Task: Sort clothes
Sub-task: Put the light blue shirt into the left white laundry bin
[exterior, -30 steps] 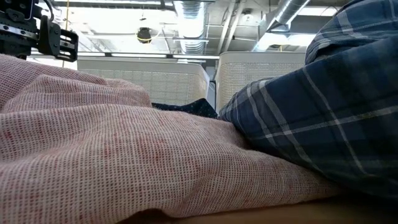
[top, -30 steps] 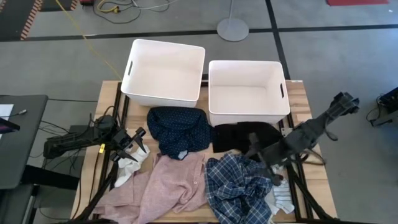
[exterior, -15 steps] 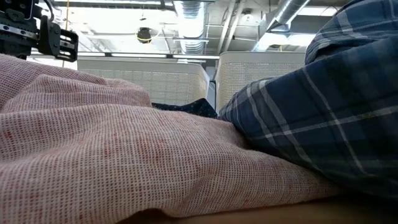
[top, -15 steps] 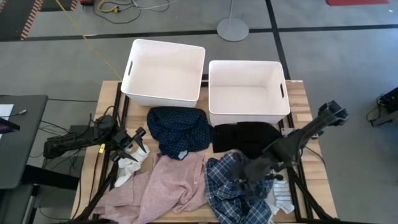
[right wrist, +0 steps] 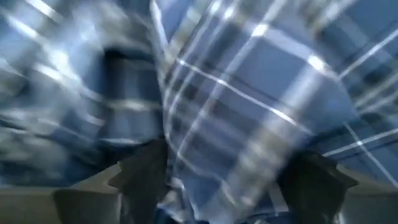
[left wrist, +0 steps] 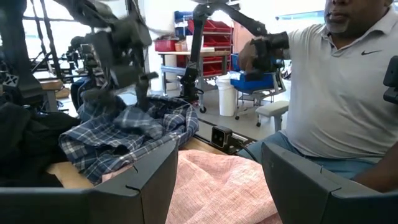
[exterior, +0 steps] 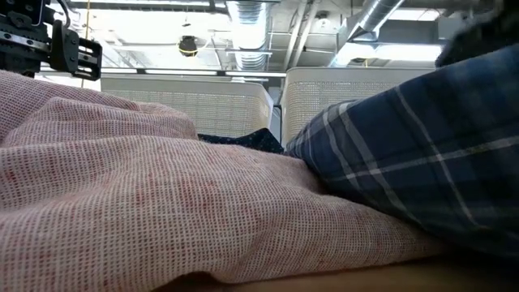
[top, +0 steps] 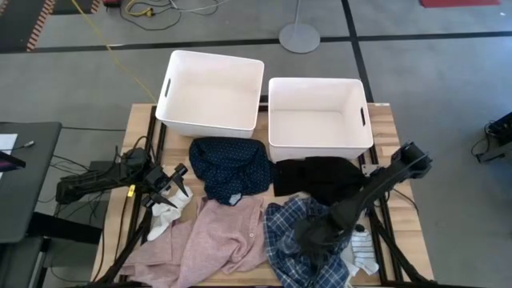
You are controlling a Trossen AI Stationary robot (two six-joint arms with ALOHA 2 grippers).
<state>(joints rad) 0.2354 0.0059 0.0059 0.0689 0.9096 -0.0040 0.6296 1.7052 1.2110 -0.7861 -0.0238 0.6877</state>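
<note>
The clothes lie in a heap on the near half of the table. They are a pink shirt (top: 212,244), a navy dotted top (top: 230,166), a black garment (top: 316,174), a blue-white plaid shirt (top: 280,240), a white sock (top: 162,216) and striped socks (top: 364,258). My right gripper (top: 310,238) points steeply down over the plaid shirt (right wrist: 249,106), open, its fingers (right wrist: 143,174) standing apart just over the cloth. My left gripper (top: 180,182) waits open at the table's left side, above the white sock, holding nothing. My right gripper is right at the top of the plaid shirt's heap (left wrist: 124,115), coming from above. The blur keeps me from telling whether the fingertips touch the cloth. Nothing is pinched between them.
Two white bins (top: 212,96) (top: 320,116) stand side by side at the table's far edge, with nothing in them. A person (left wrist: 348,93) sits beyond the table's near edge. A grey side table (top: 24,176) stands to the left.
My right gripper has swung from over the black garment toward the near edge and down onto the plaid shirt. It has also tipped from nearly level to pointing steeply down. The plaid shirt's raised top has sunk; the other clothes lie as before.
</note>
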